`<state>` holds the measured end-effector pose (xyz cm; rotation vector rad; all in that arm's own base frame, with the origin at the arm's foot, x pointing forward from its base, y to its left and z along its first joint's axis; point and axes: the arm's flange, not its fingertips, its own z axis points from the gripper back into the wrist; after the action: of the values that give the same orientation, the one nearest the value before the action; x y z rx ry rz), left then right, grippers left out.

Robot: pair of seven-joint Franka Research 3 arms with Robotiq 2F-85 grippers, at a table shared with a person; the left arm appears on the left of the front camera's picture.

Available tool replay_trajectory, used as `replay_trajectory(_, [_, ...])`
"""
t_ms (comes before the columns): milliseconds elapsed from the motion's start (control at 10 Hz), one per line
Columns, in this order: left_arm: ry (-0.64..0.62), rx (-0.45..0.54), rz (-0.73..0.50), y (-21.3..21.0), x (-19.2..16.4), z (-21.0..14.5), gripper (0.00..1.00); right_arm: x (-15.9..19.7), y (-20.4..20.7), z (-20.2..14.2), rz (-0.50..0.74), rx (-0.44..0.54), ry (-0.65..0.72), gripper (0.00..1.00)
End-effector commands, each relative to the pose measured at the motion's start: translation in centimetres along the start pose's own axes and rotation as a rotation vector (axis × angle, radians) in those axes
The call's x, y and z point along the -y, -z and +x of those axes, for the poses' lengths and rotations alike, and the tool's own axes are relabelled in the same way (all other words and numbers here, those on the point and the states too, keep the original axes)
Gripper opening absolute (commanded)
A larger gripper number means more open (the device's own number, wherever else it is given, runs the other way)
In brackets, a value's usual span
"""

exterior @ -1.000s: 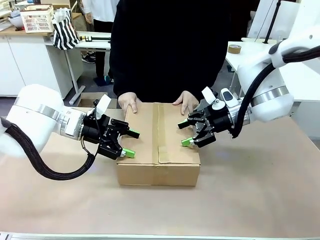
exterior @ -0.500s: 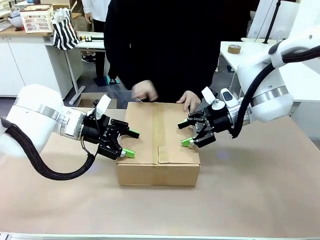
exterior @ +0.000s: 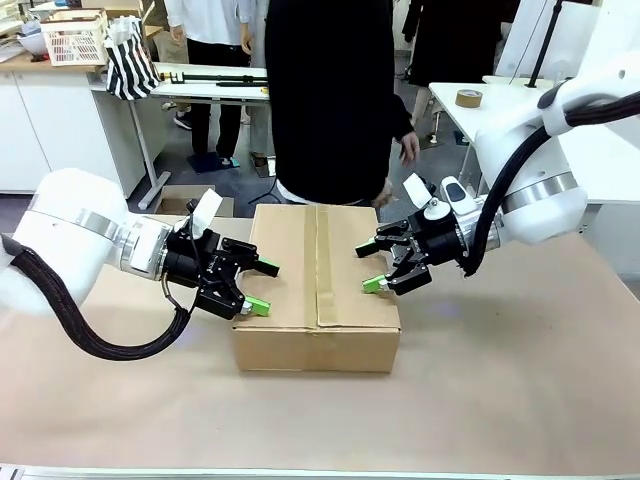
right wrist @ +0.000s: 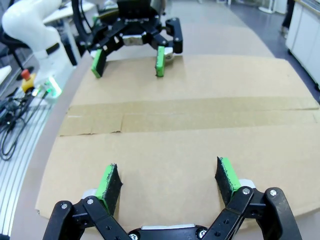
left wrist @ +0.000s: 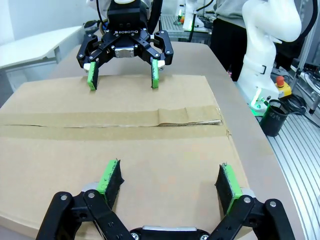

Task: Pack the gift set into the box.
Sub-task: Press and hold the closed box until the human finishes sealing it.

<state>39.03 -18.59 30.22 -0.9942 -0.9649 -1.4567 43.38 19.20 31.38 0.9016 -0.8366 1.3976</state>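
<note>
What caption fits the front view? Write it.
Left pincer and right pincer, open, hover over the taped box's sides; person behind.

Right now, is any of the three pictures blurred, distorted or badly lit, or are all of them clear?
Front view: even room light, no glare; the box sharp, with a faint shadow at its base. Left wrist view: the box top is sharp, the background softer, with wide-angle stretch toward the edges. Right wrist view: the same stretch; the box's edge at picture left looks bowed.
</note>
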Motion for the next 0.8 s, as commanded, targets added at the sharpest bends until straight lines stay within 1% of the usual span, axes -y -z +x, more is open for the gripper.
replay_trajectory(0, [0.015, -0.006, 0.002, -0.02, 0.11, -0.04, 1.00, -0.08, 0.11, -0.18, -0.001, -0.004, 0.001, 1.00])
replay_trajectory(700, [0.015, -0.006, 0.002, -0.02, 0.11, -0.04, 1.00, -0.08, 0.11, -0.18, -0.001, -0.004, 0.001, 1.00])
